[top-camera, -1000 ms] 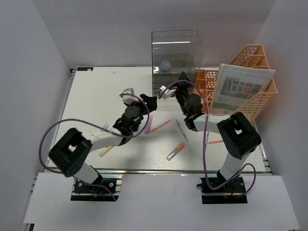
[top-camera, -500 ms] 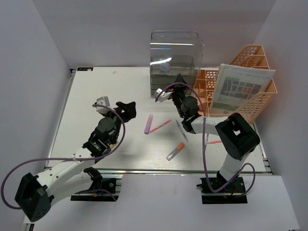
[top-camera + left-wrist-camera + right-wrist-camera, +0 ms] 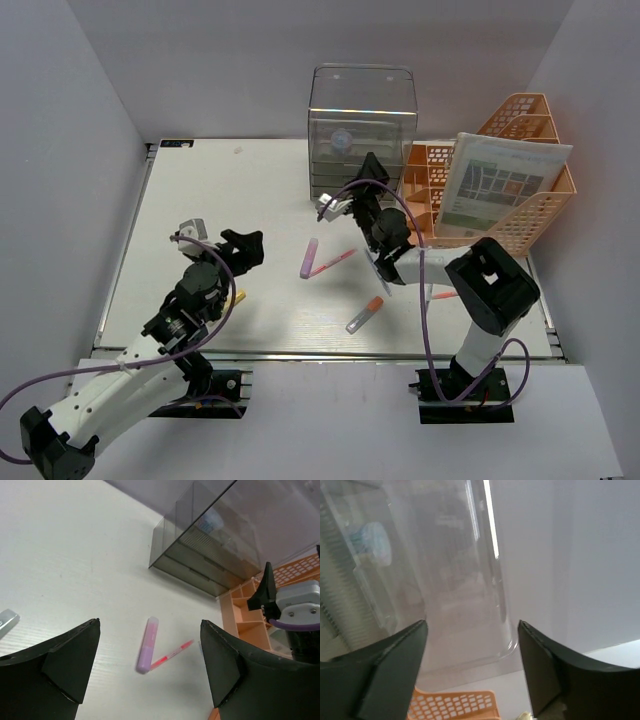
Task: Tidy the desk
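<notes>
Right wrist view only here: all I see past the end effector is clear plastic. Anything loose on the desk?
Observer: Yes. A purple highlighter lies near the middle of the desk, with a pink pen angled off its near end.
Operator: More?
Observer: An orange-capped marker lies nearer the desk's front edge.
Operator: Left arm?
Observer: Its end effector is open and holds nothing, left of the highlighter.
</notes>
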You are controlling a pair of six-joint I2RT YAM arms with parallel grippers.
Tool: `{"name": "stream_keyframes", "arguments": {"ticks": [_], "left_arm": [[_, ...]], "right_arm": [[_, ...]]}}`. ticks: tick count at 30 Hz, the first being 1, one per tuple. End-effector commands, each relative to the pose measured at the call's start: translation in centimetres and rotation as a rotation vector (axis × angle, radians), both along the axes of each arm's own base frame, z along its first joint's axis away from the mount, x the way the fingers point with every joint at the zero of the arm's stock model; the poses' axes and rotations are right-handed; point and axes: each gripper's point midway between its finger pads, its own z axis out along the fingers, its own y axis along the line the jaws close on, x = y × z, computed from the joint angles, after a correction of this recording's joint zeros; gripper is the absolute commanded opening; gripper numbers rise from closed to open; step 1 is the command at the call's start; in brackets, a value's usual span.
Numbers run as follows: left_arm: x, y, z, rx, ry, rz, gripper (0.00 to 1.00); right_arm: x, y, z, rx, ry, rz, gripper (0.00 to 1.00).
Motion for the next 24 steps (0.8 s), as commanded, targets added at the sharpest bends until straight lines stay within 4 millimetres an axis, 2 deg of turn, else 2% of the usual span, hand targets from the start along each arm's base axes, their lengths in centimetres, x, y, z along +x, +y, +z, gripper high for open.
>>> {"name": "stream_keyframes", "arguments": {"ticks": [1,3,4,7,8,9,11,12,13,14,15,16,17,18,20,21,23,24], "left_arm": [[-0.6,0.1,-1.4,0.025,0.068,-0.011,0.91],[-0.9,0.1,-1.6,0.026,0.091,-0.019,0.91],[-0.9,-0.1,-1.5,0.024,0.094,-0.027,0.91],[-1.3,-0.2,-1.4,0.017,0.119,-0.044,0.91],[-1.6,-0.2,-1.8,0.032,0.144,-0.05,0.91],[-1.7,-0.3,-1.4,0.033,0.149,-0.059,0.91],[-2.4,-0.5,-1.8,0.06,0.192,-0.095,0.92],[-2.7,-0.5,-1.9,0.077,0.208,-0.108,0.93],[-3.0,-1.0,-1.1,0.074,0.21,-0.141,0.93],[-3.5,-0.9,-1.6,0.102,0.241,-0.158,0.93],[-3.8,-1.0,-1.4,0.126,0.246,-0.183,0.93],[-4.1,-1.4,-0.9,0.127,0.248,-0.216,0.93],[-4.6,-1.4,-1.2,0.148,0.269,-0.234,0.93],[-4.8,-1.5,-1.1,0.157,0.272,-0.253,0.91],[-5.5,-2.0,-1.1,0.159,0.288,-0.296,0.87],[-5.6,-2.3,-1.1,0.154,0.286,-0.315,0.84],[-5.9,-3.7,-1.4,0.127,0.277,-0.389,0.67],[-6.0,-4.2,-1.6,0.111,0.281,-0.409,0.57]], "right_arm": [[-3.8,-3.4,7.3,0.236,-0.251,-0.003,0.81],[-4.2,-3.8,7.1,0.237,-0.241,-0.004,0.82],[-4.4,-4.0,6.4,0.235,-0.223,-0.001,0.82],[-5.4,-4.9,6.5,0.287,-0.186,0.007,0.83],[-5.2,-4.7,4.5,0.256,-0.099,0.008,0.82],[-6.0,-5.8,5.7,0.309,-0.085,0.002,0.81],[-6.1,-5.6,5.1,0.427,0.05,0.025,0.73],[-5.8,-6.1,2.5,0.388,0.22,-0.041,0.7],[-5.7,-5.9,1.0,0.396,0.346,-0.045,0.65],[-5.5,-5.1,2.7,0.575,0.47,0.004,0.63],[-7.0,-4.8,-0.9,0.508,0.693,0.022,0.59],[-7.7,-4.7,-0.9,0.53,0.735,0.045,0.56],[-8.7,-4.4,-1.0,0.536,0.768,0.082,0.52],[-10.6,-4.1,-1.7,0.549,0.862,0.125,0.44],[-11.9,-3.8,-1.4,0.609,0.932,0.155,0.34],[-12.8,-3.9,-1.2,0.634,0.963,0.193,0.27],[-14.3,-3.9,-2.1,0.63,1.024,0.229,0.13],[-15.1,-4.0,-2.0,0.637,1.052,0.268,0.01]]}}
